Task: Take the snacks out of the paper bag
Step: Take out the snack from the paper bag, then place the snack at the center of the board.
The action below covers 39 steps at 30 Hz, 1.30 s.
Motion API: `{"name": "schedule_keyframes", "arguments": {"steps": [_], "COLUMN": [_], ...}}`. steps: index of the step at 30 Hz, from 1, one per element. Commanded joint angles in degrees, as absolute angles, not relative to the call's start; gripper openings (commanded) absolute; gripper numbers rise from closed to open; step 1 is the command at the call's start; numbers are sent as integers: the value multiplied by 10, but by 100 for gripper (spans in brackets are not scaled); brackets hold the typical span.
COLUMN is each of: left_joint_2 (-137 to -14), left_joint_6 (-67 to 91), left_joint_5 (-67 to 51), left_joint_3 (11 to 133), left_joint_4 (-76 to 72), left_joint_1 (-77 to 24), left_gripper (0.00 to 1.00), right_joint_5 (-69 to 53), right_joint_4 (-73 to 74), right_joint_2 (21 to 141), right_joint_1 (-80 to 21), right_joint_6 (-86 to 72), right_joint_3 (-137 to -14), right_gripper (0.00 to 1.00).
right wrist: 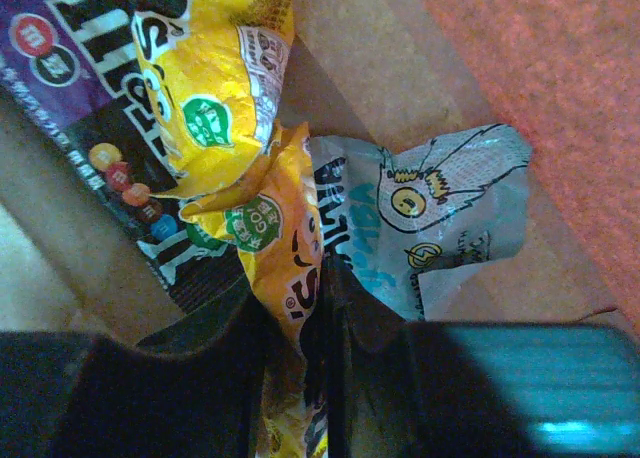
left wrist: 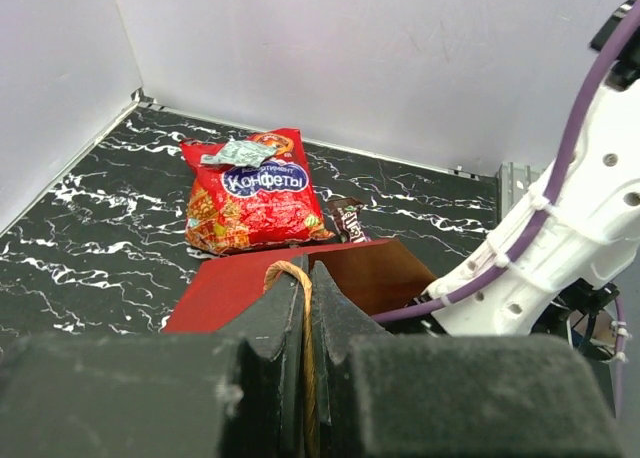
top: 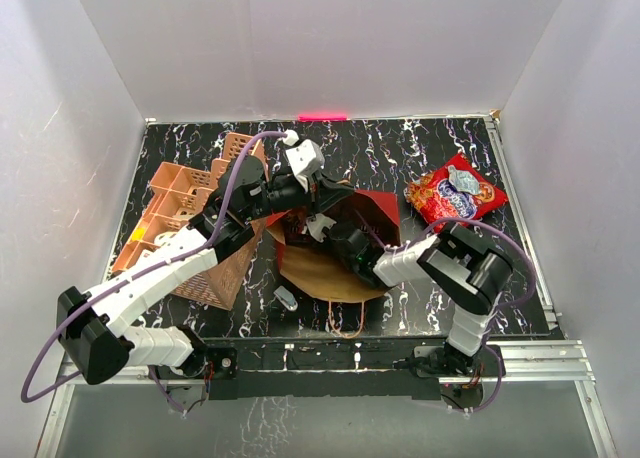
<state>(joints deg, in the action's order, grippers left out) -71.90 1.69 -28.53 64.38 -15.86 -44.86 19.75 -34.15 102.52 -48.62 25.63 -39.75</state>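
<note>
Paper bag (top: 375,210) lies on its side mid-tabletop (top: 420,148), dark red outside, kraft lining showing at the mouth that faces the arms. Left end effector (left wrist: 306,278) is clenched on the bag's twisted paper handle (left wrist: 283,269), which runs up between the closed fingers. Right arm reaches into the mouth; right end effector (right wrist: 315,298) is clamped on the crumpled lower edge of a yellow candy packet (right wrist: 285,243). Lying in the bag with it are a second yellow packet (right wrist: 215,78), a purple packet (right wrist: 60,28), a dark brown one (right wrist: 150,203) underneath and a silver-blue packet (right wrist: 450,218) touching the gripped one. Already out are the red cookie bag (left wrist: 255,203) on the far right tabletop, a small silvery packet (left wrist: 238,153) resting on it, and a brown packet (left wrist: 347,218) just beside it. Judgement: mid-task, several snacks left inside. Risks: the grip looks to be on a thin, slick fold, so the yellow packet may slip free on withdrawal. The overlapping silver-blue and brown packets could be dragged partway and dropped at the mouth. If the left hold slackens or the thin handle tears, the mouth may sag onto the right wrist, or the whole bag may slide with the pull.
</note>
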Motion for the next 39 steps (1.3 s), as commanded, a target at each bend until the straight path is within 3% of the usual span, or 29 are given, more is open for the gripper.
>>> {"name": "schedule_keyframes", "arguments": {"steps": [1, 11, 15, 22, 28, 33, 39], "left_joint_2": [-687, -688, -684, -674, -676, -675, -676], "left_joint_6": [12, 8, 1, -10, -13, -20, -22], "left_joint_5": [-253, -216, -202, -180, -177, -172, -162], "left_joint_3": [635, 628, 629, 627, 630, 631, 632], "left_joint_4": [-205, -208, -202, -199, -193, -188, -186], "left_joint_1": [-452, -452, -452, -452, -451, -452, -452], "left_gripper": [0, 0, 0, 0, 0, 0, 0], "right_joint_5": [131, -73, -126, -88, 14, 130, 175], "right_joint_4": [-358, -242, -125, 27, 138, 235, 310], "right_joint_2": [957, 739, 648, 467, 362, 343, 362], "right_joint_1": [-483, -484, -484, -483, -483, -483, -483], "right_joint_6": [267, 241, 239, 155, -14, -90, -127], "right_joint_3": [-400, -301, -306, -358, -458, -568, -635], "right_gripper": [12, 7, 7, 7, 7, 7, 7]}}
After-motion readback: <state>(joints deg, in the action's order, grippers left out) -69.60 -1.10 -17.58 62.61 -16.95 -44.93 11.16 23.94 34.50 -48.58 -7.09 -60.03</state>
